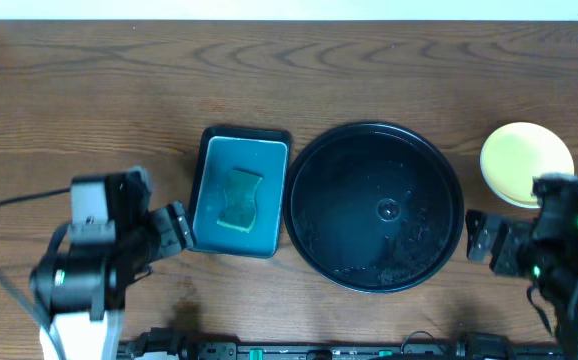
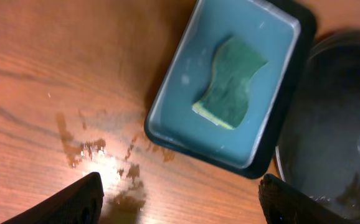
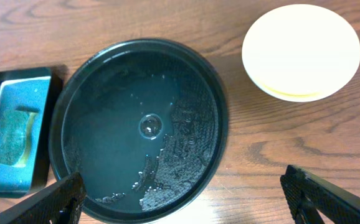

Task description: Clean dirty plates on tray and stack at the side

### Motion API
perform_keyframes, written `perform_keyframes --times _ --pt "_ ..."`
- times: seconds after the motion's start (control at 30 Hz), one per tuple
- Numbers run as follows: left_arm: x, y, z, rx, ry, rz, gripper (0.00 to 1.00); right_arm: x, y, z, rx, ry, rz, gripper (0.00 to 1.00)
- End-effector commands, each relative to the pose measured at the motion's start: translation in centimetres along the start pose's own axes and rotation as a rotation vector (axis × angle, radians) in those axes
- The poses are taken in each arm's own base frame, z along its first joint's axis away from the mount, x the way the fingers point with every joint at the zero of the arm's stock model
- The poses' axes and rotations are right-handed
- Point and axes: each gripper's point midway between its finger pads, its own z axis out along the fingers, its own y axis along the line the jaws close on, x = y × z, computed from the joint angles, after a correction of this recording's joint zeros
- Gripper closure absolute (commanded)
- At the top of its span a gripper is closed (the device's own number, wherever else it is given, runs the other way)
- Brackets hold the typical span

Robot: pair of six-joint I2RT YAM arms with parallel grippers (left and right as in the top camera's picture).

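Right hand [image 3: 183, 174] agape — overhead partly hides plates [image 1: 517, 158].

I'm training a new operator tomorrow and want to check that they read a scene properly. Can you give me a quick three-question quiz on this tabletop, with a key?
1. True or false: a plate lies on the black tray.
2. Where is the sponge? A) on the bare table B) in the teal tray C) on the black tray
3. Fill in: the plates sit on the table on the robot's ____ side of the black tray.

Key: 1 false, as the tray holds only traces of water; 2 B; 3 right.
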Motion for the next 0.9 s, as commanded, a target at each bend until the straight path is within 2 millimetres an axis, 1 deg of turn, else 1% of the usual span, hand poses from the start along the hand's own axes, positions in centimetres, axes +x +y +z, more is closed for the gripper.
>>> perform_keyframes --times 0.0,0.1,0.13,0.37,0.87 --pt "-0.2 0.1 -1.6 0.006 -0.078 0.032 0.19 1.1 -0.4 -0.5 0.02 -0.017 -0.009 0.01" --pt "-0.2 0.0 -2.1 0.013 -0.105 0.035 0.18 1.9 -0.4 -0.8 0.018 -0.016 -0.008 0.01" --pt "-0.2 0.0 -2.2 0.014 -0.107 0.036 0.1 2.1 -0.4 -0.8 0.019 -0.009 -0.007 0.01" --pt "-0.2 0.0 -2.0 0.012 -0.098 0.035 0.09 3.2 -0.6 -0.8 0.024 0.035 -0.001 0.01" --pt "-0.2 0.0 -2.0 0.012 -0.098 0.035 0.09 3.2 -0.6 -0.8 0.025 0.036 -0.001 0.01"
